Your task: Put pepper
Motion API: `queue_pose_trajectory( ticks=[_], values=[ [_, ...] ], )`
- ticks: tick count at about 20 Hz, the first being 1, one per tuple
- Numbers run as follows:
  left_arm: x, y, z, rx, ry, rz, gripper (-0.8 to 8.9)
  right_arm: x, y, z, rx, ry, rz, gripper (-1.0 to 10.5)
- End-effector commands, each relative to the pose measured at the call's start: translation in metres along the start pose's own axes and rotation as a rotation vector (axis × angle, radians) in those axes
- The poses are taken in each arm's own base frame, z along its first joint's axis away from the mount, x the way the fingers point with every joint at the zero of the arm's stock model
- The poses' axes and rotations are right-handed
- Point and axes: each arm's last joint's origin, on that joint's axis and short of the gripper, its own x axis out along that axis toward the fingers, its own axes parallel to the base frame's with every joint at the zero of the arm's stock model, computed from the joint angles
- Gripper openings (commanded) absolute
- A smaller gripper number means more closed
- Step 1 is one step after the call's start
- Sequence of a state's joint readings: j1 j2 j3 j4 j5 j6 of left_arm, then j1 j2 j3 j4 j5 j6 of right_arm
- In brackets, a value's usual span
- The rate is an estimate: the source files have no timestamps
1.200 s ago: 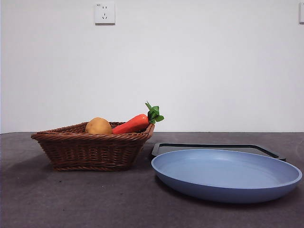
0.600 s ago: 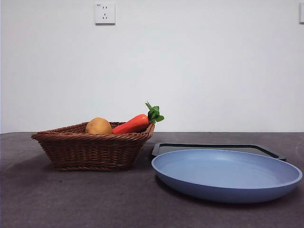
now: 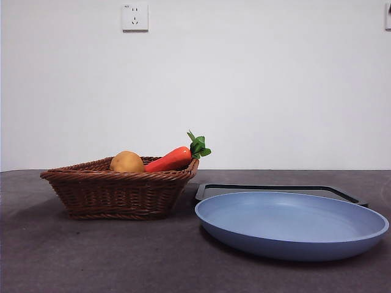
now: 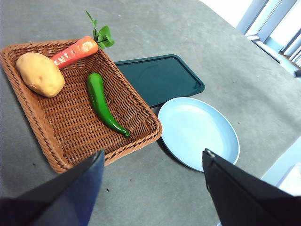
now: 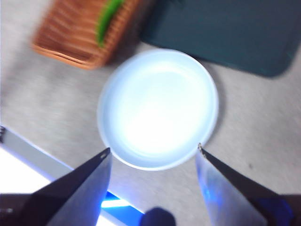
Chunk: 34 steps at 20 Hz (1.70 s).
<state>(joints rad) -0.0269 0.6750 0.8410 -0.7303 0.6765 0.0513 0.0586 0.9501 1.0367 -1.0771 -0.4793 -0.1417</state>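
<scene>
The dark green pepper (image 4: 102, 102) lies in the wicker basket (image 4: 37, 125) with a potato (image 4: 39, 74) and a carrot (image 4: 74, 51). From the front, the basket (image 3: 119, 189) hides the pepper; only the potato (image 3: 126, 162) and carrot (image 3: 174, 157) rise above its rim. My left gripper (image 4: 153, 162) hangs open high up, short of the basket, holding nothing. My right gripper (image 5: 154, 151) is open high up, off to the side of the blue plate (image 5: 157, 108), with the pepper (image 5: 107, 16) a blurred green streak in the basket (image 5: 80, 37). Neither gripper appears in the front view.
A blue plate (image 3: 291, 223) sits to the right of the basket, with a dark green tray (image 3: 278, 189) behind it. The left wrist view shows that plate (image 4: 197, 132) and tray (image 4: 160, 77) beside the basket on the grey table. A wall socket (image 3: 134, 17) is on the back wall.
</scene>
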Motion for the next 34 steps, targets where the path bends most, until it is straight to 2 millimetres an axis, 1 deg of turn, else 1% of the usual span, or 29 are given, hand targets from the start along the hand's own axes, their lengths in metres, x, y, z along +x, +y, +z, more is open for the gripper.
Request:
queue_pose_trajectory(
  ticks=[1, 4, 8, 10, 13, 15, 18, 22, 29, 34],
  values=[
    [-0.002, -0.002, 0.005, 0.008, -0.018, -0.009, 3.63, 0.013, -0.008, 0.01, 0.027, 0.051, -0.024, 3.1],
    [-0.002, -0.002, 0.005, 0.008, -0.018, -0.009, 3.63, 0.037, -0.022, 0.018, 0.067, 0.135, -0.022, 3.1],
    [-0.002, -0.002, 0.005, 0.008, -0.018, -0.011, 3.63, 0.082, -0.038, 0.029, 0.093, 0.247, 0.007, 3.1],
    [-0.002, -0.002, 0.005, 0.008, -0.018, -0.01, 3.63, 0.109, -0.045, 0.033, 0.089, 0.288, 0.02, 3.1],
    [-0.002, -0.002, 0.005, 0.008, -0.018, -0.01, 3.63, 0.141, -0.054, 0.034, 0.071, 0.35, -0.031, 3.1],
    [-0.002, -0.001, 0.005, 0.008, -0.018, -0.009, 3.63, 0.154, -0.058, 0.033, 0.06, 0.378, -0.056, 3.1],
    [-0.002, -0.001, 0.005, 0.008, -0.018, -0.009, 3.63, 0.168, -0.064, 0.031, 0.059, 0.396, -0.052, 3.1],
    [-0.002, -0.001, 0.005, 0.008, -0.018, -0.008, 3.63, 0.181, -0.069, 0.029, 0.062, 0.413, -0.049, 2.8],
    [-0.002, -0.001, 0.005, 0.008, -0.018, -0.008, 3.63, 0.193, -0.074, 0.027, 0.066, 0.431, -0.041, 2.8],
    [-0.002, -0.001, 0.005, 0.008, -0.018, -0.008, 3.63, 0.202, -0.072, 0.024, 0.063, 0.459, -0.027, 2.3]
  ],
)
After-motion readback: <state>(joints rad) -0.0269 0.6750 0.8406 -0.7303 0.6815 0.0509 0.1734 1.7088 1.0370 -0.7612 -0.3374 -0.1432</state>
